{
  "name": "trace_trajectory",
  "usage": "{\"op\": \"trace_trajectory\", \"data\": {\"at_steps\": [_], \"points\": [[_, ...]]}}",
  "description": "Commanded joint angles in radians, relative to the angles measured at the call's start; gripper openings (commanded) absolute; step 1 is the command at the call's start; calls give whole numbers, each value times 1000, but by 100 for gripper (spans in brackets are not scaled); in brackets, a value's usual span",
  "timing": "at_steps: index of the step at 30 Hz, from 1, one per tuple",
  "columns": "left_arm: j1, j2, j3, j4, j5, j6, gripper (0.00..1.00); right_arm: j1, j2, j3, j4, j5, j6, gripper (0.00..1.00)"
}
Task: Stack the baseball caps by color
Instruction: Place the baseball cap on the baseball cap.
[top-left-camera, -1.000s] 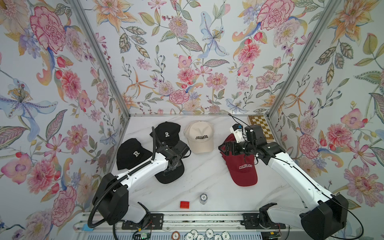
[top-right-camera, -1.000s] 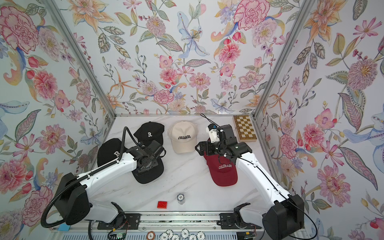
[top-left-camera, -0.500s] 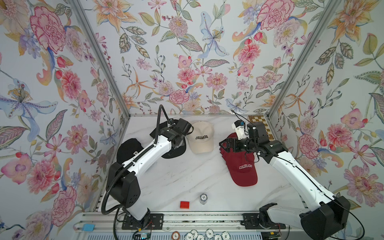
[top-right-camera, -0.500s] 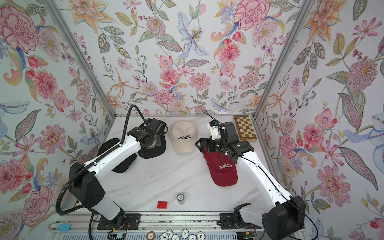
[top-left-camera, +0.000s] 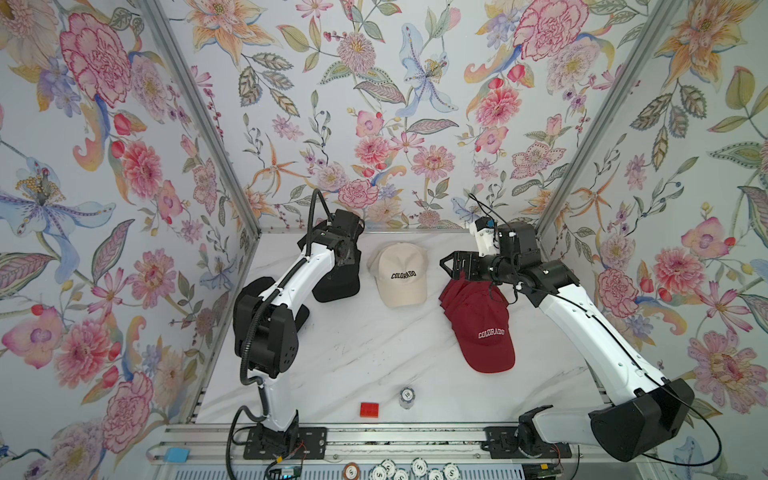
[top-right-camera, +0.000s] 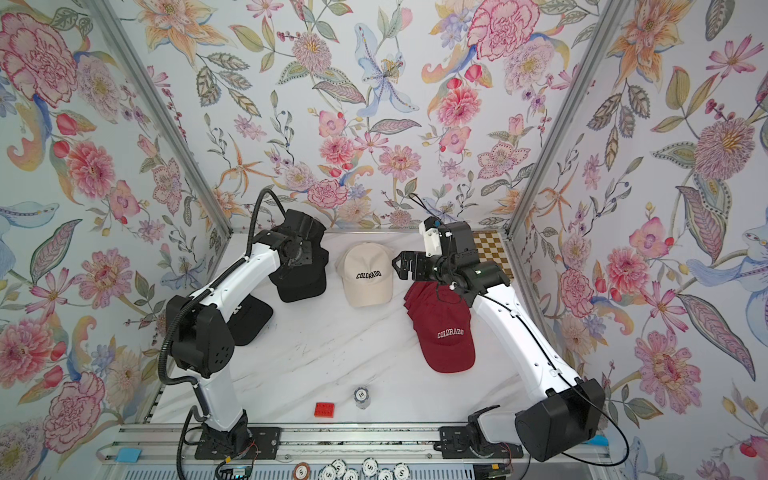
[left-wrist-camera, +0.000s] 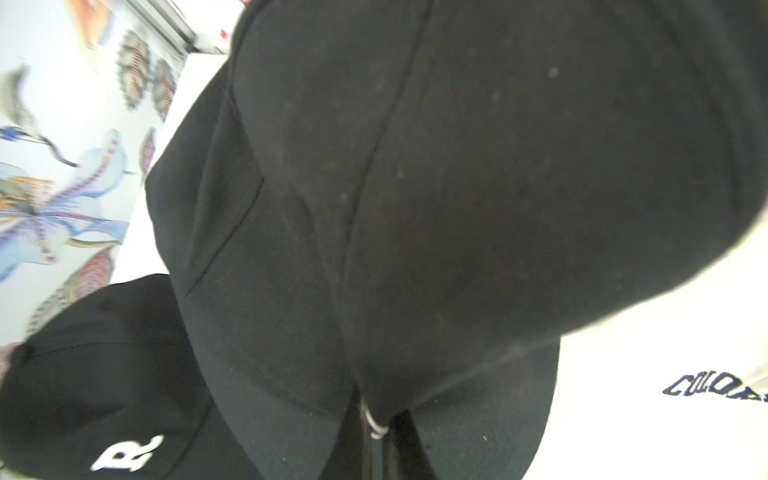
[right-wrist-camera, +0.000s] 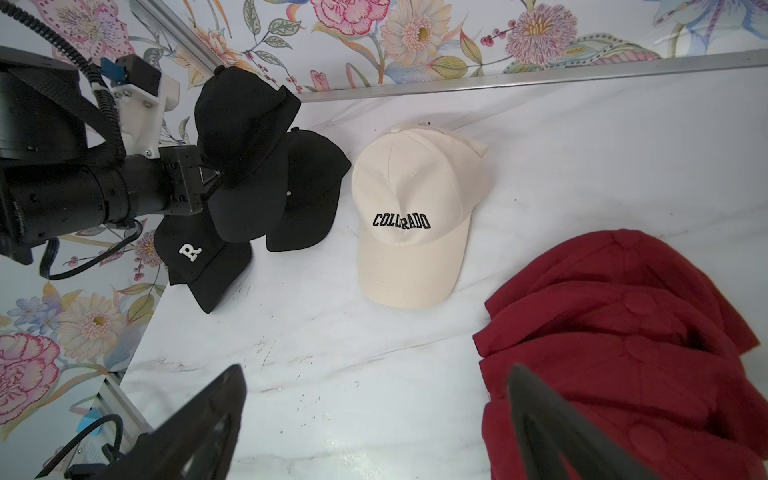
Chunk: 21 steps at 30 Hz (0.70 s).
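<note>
My left gripper (top-left-camera: 347, 254) is shut on a black baseball cap (right-wrist-camera: 245, 137) and holds it over a second black cap (right-wrist-camera: 311, 191) at the back left. The held cap (left-wrist-camera: 457, 166) fills the left wrist view. A third black cap with a white "R" (right-wrist-camera: 199, 257) lies nearer the left wall, partly hidden by the arm in both top views. A cream "COLORADO" cap (top-left-camera: 401, 274) sits at the back centre. Several maroon caps (top-left-camera: 482, 328) are stacked on the right. My right gripper (right-wrist-camera: 374, 386) hovers open and empty at that stack's back edge.
A red brick (top-left-camera: 369, 409) and a small stack of poker chips (top-left-camera: 406, 397) lie near the front edge. A checkerboard (top-right-camera: 490, 253) lies in the back right corner behind the right wrist. More chips (top-right-camera: 365, 469) lie beyond the front rail.
The left arm has carried its black cap from the middle left of the table back to the black cap by the rear wall. The right gripper has stayed open and barely shifted.
</note>
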Motion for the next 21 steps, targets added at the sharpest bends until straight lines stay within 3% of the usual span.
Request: {"op": "trace_trajectory", "data": {"at_steps": [1, 21], "points": [[26, 6, -45, 66, 65, 3, 0, 16, 8, 22, -24, 46, 24, 99], [52, 94, -141, 165, 90, -80, 0, 42, 53, 94, -62, 105, 25, 99]]}}
